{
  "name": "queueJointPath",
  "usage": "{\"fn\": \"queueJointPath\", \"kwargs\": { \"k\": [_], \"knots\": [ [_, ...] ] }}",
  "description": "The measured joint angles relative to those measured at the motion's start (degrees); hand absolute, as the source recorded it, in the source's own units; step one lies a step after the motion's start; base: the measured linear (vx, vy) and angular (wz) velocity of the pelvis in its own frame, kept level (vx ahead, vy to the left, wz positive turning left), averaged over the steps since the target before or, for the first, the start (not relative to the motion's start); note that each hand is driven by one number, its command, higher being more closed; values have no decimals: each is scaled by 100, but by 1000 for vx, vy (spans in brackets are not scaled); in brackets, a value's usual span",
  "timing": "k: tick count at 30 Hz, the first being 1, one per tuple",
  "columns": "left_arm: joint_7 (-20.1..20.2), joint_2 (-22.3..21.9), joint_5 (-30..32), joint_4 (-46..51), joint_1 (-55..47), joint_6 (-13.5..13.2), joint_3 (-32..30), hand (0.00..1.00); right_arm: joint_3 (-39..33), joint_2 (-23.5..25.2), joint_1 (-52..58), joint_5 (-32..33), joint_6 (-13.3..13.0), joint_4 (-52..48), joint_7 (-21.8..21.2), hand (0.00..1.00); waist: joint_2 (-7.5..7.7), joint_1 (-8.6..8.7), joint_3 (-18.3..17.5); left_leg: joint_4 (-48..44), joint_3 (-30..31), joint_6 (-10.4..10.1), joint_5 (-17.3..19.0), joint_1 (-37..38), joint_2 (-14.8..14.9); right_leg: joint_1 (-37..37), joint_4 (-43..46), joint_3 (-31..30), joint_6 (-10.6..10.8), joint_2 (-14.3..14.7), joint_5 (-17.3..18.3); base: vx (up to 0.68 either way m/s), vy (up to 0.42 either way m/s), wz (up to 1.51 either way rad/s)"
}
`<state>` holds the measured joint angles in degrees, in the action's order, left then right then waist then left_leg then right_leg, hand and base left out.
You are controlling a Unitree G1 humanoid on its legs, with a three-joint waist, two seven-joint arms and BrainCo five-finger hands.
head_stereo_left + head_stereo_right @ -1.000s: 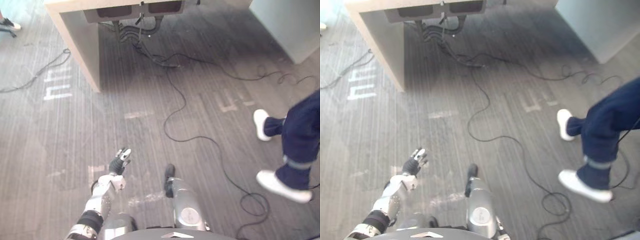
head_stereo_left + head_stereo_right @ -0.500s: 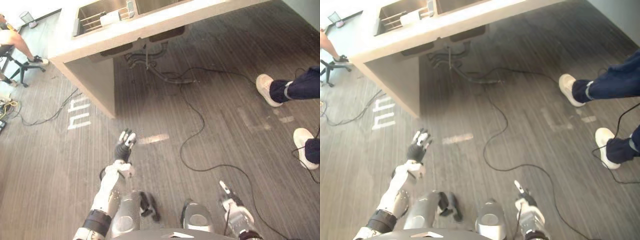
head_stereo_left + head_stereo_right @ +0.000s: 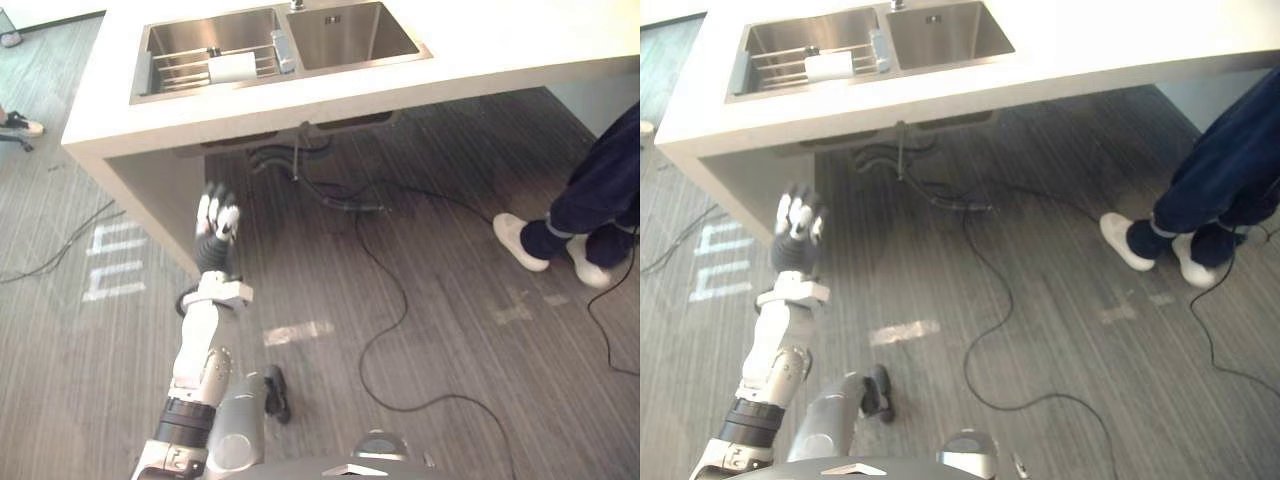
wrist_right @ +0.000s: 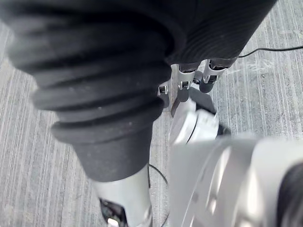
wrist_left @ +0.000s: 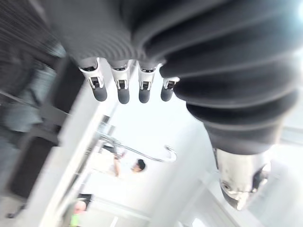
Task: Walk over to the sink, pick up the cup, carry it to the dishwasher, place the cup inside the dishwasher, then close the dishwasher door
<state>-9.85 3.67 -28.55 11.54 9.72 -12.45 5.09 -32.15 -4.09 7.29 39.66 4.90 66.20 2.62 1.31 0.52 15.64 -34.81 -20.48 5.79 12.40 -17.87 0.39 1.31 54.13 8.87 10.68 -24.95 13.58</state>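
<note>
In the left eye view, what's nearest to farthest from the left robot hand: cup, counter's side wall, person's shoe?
1. Counter's side wall, right beside the left robot hand.
2. White cup, up in the left sink basin.
3. Person's white shoe, far off to the right.

We're seeing bright light pour over the white counter [image 3: 1120,45], its top nearly washed out toward the far right edge. The steel sink [image 3: 940,30] gleams softly. Under the counter's front edge a dark shadow pools on the floor [image 3: 1040,145]; nearer us it's evenly lit. Past the left hand [image 5: 123,92], glare whitens everything.
</note>
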Motion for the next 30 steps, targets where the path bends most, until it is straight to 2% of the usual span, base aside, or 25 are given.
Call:
{"fn": "queueJointPath", "kwargs": {
  "k": [1,2,3,4,5,6,7,8,9,10,11,12,13,14,15,16,17,18,19,20,23,25,26,27,30],
  "knots": [
    [-69,25,34,111,71,0,-67,0,-61,-10,-56,-117,-26,0,6,0,-24,3,-8,1,-26,28,91,99,-27,-165,287,-20,-132,-120,-373,393,224,-30],
    [-269,112,63,90,252,-2,-190,0,-142,8,-154,-184,-100,-2,-16,0,-123,45,6,62,-20,22,242,367,-25,-447,920,58,-387,-275,-309,357,168,-37],
    [-446,229,61,-54,333,-5,-350,0,-161,14,-225,-185,-118,-2,-85,0,-201,104,-6,337,-13,0,275,779,-23,-699,1288,317,-669,-316,-41,418,191,-37],
    [-529,303,41,-219,362,-22,-465,0,-179,11,-224,-199,-111,-16,-132,0,-255,138,-17,671,-9,-59,237,1125,-20,-870,1277,563,-810,-290,159,377,133,-33],
    [-590,361,-16,-376,383,-70,-521,0,-179,2,-193,-317,-103,-60,-164,0,-330,154,-38,1049,-12,-124,149,1462,11,-1079,965,799,-844,-195,323,286,50,-21],
    [-610,463,-134,-598,445,-236,-524,0,-137,9,-107,-511,-90,-248,-225,0,-455,164,-102,1455,6,-211,26,1746,107,-1352,-6,1036,-799,49,404,278,26,-7],
    [-605,534,-179,-701,528,-303,-519,0,-103,17,-69,-575,-72,-248,-239,0,-478,190,-113,1606,23,-253,-37,1854,146,-1472,-639,1089,-741,165,363,270,-24,27],
    [-592,739,-266,-993,787,-448,-514,0,-117,29,-58,-634,7,-211,-256,0,-471,269,-112,1707,158,-322,-86,1941,232,-1649,-1909,1000,-570,393,50,272,-97,61],
    [-591,913,-341,-1250,1001,-504,-512,0,-209,58,-25,-642,107,-153,-262,0,-431,346,-94,1700,320,-382,-98,1977,286,-1771,-2486,859,-502,460,-232,337,-183,107],
    [-582,1010,-457,-1531,1156,-528,-515,0,-289,137,123,-590,162,-162,-267,0,-416,407,-68,1693,482,-521,-98,2127,400,-1789,-2703,789,-577,483,-617,275,-216,107],
    [-560,1022,-516,-1579,1145,-551,-518,0,-275,174,211,-552,188,-155,-259,0,-396,416,-72,1702,548,-604,-82,2206,457,-1732,-2644,750,-622,505,-851,297,-282,132],
    [-450,1051,-555,-1554,1075,-649,-518,0,-214,275,481,-522,255,-156,-274,0,-278,426,-146,1715,735,-827,60,2347,520,-1636,-2351,681,-651,511,-1451,319,-377,125],
    [-338,1101,-629,-1447,1064,-765,-563,0,-186,439,747,-542,263,-105,-332,0,51,338,-315,1701,981,-1037,149,2359,424,-1494,-2417,616,-649,540,-1863,339,-425,105],
    [-309,1052,-638,-1391,1031,-838,-627,0,-191,425,752,-559,257,-60,-364,0,73,260,-373,1693,1018,-1166,220,2351,485,-1335,-2574,603,-536,600,-1495,330,-464,54],
    [-288,956,-665,-1324,983,-942,-733,0,-199,361,651,-600,232,-49,-412,0,-145,214,-426,1697,1143,-1313,247,2215,780,-1180,-2997,630,-682,956,-1212,310,-448,24],
    [-230,901,-679,-1317,984,-868,-657,0,-369,201,507,-637,151,-63,-520,0,-360,201,-491,2035,1277,-1359,11,2138,1015,-1117,-3401,825,-695,1281,-1212,283,-386,18],
    [-217,901,-671,-1315,985,-822,-617,0,-435,147,442,-643,153,-61,-530,0,-432,193,-536,2212,1274,-1355,-122,2187,1061,-1106,-3499,835,-707,1371,-1220,212,-256,13],
    [-219,895,-660,-1316,987,-762,-607,0,-485,103,368,-672,154,-58,-540,0,-444,202,-539,2387,1270,-1361,-260,2241,1103,-1086,-3554,842,-741,1445,-1243,149,-165,4],
    [-243,852,-653,-1330,988,-671,-606,0,-519,63,285,-775,151,-58,-578,0,-438,249,-530,2572,1267,-1444,-510,2325,1157,-1036,-3627,882,-911,1536,-1359,167,-174,6],
    [-264,838,-652,-1388,948,-599,-543,0,-516,26,249,-874,146,-56,-642,0,-430,278,-520,2727,1255,-1382,-668,2483,1210,-836,-3812,932,-952,1643,-1389,151,-137,-1],
    [-366,846,-442,-1450,870,-541,-502,0,-494,-45,206,-836,159,-56,-775,0,-459,283,-535,2788,1173,-1251,-784,2588,1260,-514,-4409,971,-973,1821,-1610,90,-58,-6],
    [-381,860,-374,-1447,878,-542,-516,0,-404,-62,150,-678,183,-38,-876,0,-488,279,-548,2774,1063,-1251,-787,2441,1220,-537,-4631,1056,-868,1793,-1631,6,20,6],
    [-371,854,-375,-1455,881,-542,-509,0,-389,-57,150,-510,232,-16,-1027,0,-483,284,-544,2709,1022,-1243,-792,2354,1151,-557,-4685,1102,-635,1705,-1450,11,39,13],
    [69,520,-377,-1446,873,-557,-388,0,157,-58,445,597,550,-221,-2266,0,-595,441,-393,2392,-224,-1108,-543,2042,962,37,-5475,1587,-422,1406,-1910,12,25,11],
    [69,520,-377,-1446,873,-557,-387,0,157,-58,445,597,550,-222,-2266,0,-595,441,-393,2392,-224,-1108,-542,2042,962,38,-5475,1585,-422,1406,-1910,0,0,0]
  ]
}}
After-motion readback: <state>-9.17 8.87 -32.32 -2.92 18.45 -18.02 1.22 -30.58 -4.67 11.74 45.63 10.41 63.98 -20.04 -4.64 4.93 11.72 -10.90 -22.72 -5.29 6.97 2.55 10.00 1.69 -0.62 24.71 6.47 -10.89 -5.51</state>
